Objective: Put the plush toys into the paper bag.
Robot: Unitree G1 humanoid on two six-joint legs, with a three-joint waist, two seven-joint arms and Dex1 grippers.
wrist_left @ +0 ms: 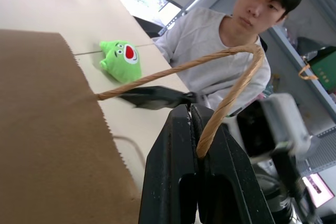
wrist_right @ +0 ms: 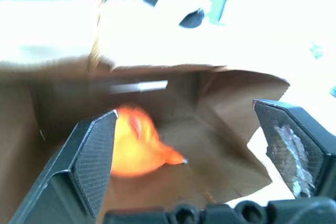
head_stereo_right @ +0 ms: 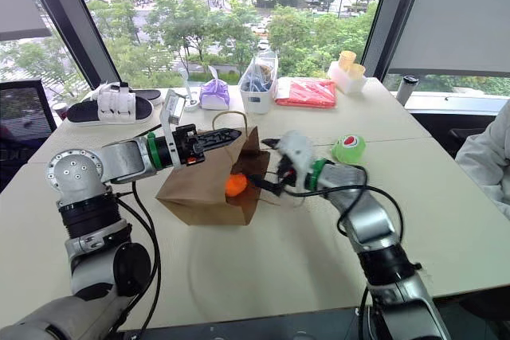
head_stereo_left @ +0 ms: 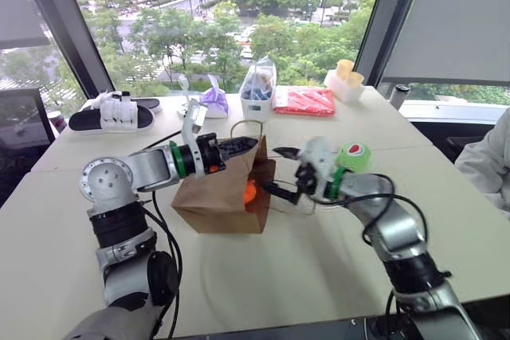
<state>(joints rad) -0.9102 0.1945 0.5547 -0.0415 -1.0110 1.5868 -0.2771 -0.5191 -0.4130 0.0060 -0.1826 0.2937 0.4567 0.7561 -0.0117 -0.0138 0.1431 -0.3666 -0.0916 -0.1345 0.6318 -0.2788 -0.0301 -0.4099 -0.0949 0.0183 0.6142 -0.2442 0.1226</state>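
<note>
Head views: the bag [head_stereo_left: 219, 197] lies on its side mid-desk [head_stereo_left: 303, 276], mouth facing right, the orange toy [head_stereo_right: 236, 185] inside.

Left wrist view: the left fingers [wrist_left: 197, 145] pinch the bag's handle [wrist_left: 231, 93]; the green toy [wrist_left: 122, 60] sits beyond.

Right wrist view: the right fingers [wrist_right: 197, 145] are spread at the mouth.

the head's two eyes look forward and down over the table [head_stereo_left: 319, 276], sharing the paper bag [head_stereo_left: 215, 197] near centre. the left wrist camera sits close behind the bag's cord handle [wrist_left: 220, 103], facing the green plush toy [wrist_left: 122, 59] at 11 o'clock. the right wrist camera peers closely into the bag's mouth at the orange plush toy [wrist_right: 137, 140].
</note>
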